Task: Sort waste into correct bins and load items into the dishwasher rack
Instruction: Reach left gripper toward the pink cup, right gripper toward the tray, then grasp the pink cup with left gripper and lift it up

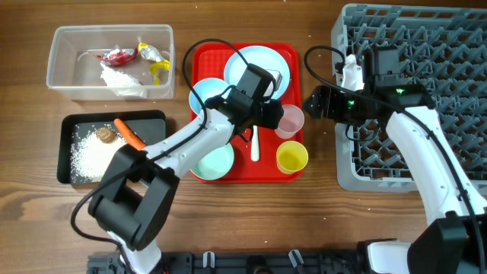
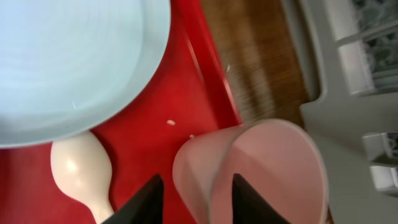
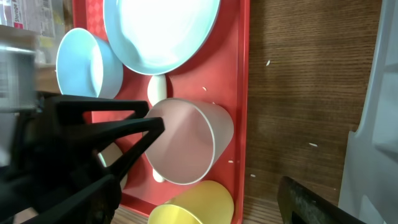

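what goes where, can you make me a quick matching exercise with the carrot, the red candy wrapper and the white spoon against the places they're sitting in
Things:
1. carrot
2. red candy wrapper
3. white spoon

Places:
a. on the red tray
b. in the black bin
c. in the clear tub

Pairs: 1-b, 2-c, 3-a

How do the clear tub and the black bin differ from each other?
The clear tub is see-through; the black bin is opaque. The clear tub holds candy wrappers and tissue; the black bin holds a carrot, a brown lump and white grains. The clear tub looks deeper, the black bin shallower. Both are rectangular, open-topped and sit on the wooden table.
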You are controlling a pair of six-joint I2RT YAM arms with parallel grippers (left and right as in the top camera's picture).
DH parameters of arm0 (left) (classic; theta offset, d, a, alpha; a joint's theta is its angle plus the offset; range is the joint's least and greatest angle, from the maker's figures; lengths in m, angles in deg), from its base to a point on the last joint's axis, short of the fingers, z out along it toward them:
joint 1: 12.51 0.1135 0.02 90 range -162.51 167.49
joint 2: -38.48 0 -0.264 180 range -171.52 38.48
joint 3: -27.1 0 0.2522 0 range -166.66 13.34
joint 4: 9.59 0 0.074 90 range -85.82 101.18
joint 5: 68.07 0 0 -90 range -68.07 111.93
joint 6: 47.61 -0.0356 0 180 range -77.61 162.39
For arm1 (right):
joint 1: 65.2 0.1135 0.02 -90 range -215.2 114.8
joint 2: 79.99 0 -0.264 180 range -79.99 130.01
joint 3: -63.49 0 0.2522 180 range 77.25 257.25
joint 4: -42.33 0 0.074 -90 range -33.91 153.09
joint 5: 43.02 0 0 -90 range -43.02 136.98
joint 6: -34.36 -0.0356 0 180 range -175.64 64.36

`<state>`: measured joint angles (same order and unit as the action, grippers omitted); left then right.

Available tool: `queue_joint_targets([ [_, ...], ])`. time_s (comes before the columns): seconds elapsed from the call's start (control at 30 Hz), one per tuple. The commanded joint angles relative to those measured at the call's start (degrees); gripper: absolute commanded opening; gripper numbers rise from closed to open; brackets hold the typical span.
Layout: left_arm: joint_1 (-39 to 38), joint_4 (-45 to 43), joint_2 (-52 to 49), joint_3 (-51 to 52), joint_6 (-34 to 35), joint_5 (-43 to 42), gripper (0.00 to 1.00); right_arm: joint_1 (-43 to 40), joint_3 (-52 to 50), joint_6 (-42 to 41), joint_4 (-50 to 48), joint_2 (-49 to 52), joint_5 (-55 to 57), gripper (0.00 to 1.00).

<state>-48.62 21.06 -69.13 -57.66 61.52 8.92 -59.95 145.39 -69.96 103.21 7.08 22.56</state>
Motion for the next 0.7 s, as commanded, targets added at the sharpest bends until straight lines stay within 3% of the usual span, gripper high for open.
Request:
queue_joint_targets([
  [0.0,0.0,0.8,-2.0,-0.5,1.0,-0.5,0.29,-0.1,0.8,-0.7,0.3,-0.9,-0.9,0.84],
  [0.2,0.0,0.7,-2.0,-0.5,1.1,-0.5,0.04,-0.1,0.8,-0.7,0.3,-0.9,-0.9,0.84],
  [0.33,0.0,0.7,-1.2,-0.7,4.1,-0.5,0.04,-0.1,0.8,-0.7,0.3,-0.9,-0.9,0.84],
  [0.43,1.3,0.7,2.5,-0.7,4.7,-5.0,0.04,-0.1,0.8,-0.6,-0.1,-0.9,-0.9,0.84],
  [0.67,14.0,3.1,13.1,-0.7,5.7,-29.0,0.04,-1.0,0.9,6.4,-1.7,-1.6,-11.4,0.89],
])
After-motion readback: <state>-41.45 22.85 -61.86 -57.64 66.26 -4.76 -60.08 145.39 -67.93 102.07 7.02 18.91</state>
